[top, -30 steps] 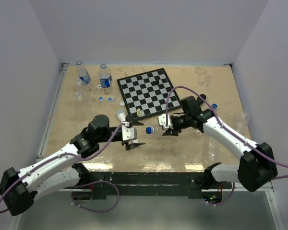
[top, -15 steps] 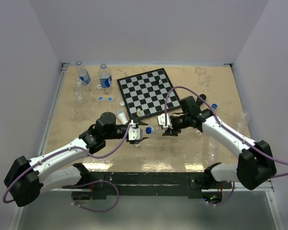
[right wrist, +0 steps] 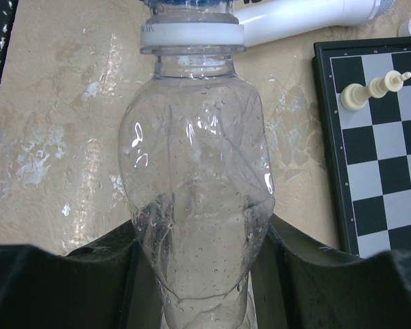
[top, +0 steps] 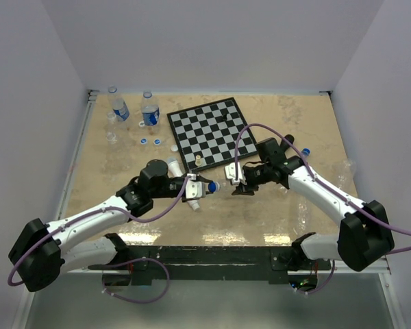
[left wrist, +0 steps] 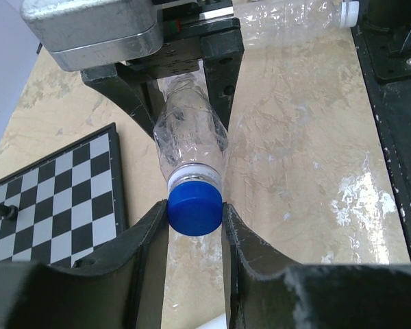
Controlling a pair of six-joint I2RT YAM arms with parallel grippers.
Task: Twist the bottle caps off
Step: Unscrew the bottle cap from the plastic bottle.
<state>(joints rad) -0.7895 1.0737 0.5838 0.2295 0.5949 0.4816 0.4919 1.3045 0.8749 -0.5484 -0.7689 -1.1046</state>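
1. Pinching the blue cap [left wrist: 195, 206] between its two fingers [left wrist: 145, 250], your left gripper [top: 205, 186] looks well seated. Both pads touch the cap's sides, and the cap sits right at the fingertips.
2. The bottle [right wrist: 195, 192] hangs tilted above the table, straight ahead of the left gripper. Its body is clamped in your right gripper [top: 237, 181], and the clear wall is dented inward where those fingers [right wrist: 291, 253] press.
3. Judging from this, the step in hand is the twist itself. Roll the left wrist about the bottle's long axis, counter-clockwise as seen from the cap end, and use the right hand only as an anchor.
4. The neck looks nearly in line with the left hand. Check that before you turn, because an off-axis roll would probably bend the soft bottle rather than loosen the thread.
5. The thin plastic will likely wring in the right hand's grip. Turn slowly, and if the body twists along with the cap, stop and regrip.
6. The hold on the cap is shallow, so the pads may slip. If they do, push the left hand slightly toward the right one and close again.
7. As the thread frees, draw the left hand back from the right. The chessboard [left wrist: 55, 199] to the left gripper's left seems clear of the roll.
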